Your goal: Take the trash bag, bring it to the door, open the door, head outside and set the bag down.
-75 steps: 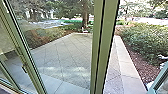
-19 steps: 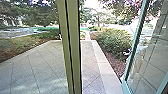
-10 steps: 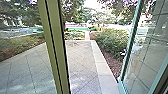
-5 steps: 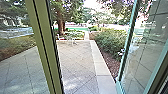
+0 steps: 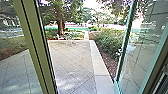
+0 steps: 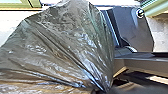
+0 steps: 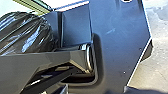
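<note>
No text, label, brand, number or sign could be read.
</note>
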